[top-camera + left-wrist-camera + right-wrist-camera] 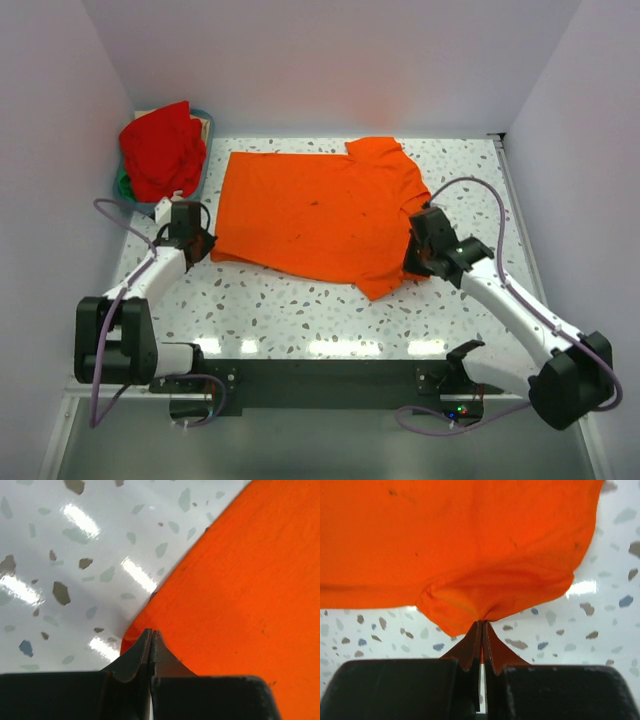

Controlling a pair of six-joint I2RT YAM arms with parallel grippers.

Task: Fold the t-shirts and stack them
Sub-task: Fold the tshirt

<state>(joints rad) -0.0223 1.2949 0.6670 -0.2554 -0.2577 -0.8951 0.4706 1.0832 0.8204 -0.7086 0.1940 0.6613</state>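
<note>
Orange short-sleeved cloth t-shirt (310,210) lies flat, unfolded, mid-frame on the speckled desk (300,310), left gripper (203,245) clamped on its lower-left corner, right gripper (415,262) on its lower-right sleeve; crumpled red cloth t-shirt (160,150) waits in the blue-green plastic basket (206,170) upper left, so folding and stacking all remain.

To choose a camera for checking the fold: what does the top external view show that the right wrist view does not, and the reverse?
Only top external: the red t-shirt heaped in the blue-green basket, far left, and the left arm. Only right wrist: the right jaws shut, pinching a bunched edge of cloth. Both: the orange t-shirt on the speckled table.
</note>
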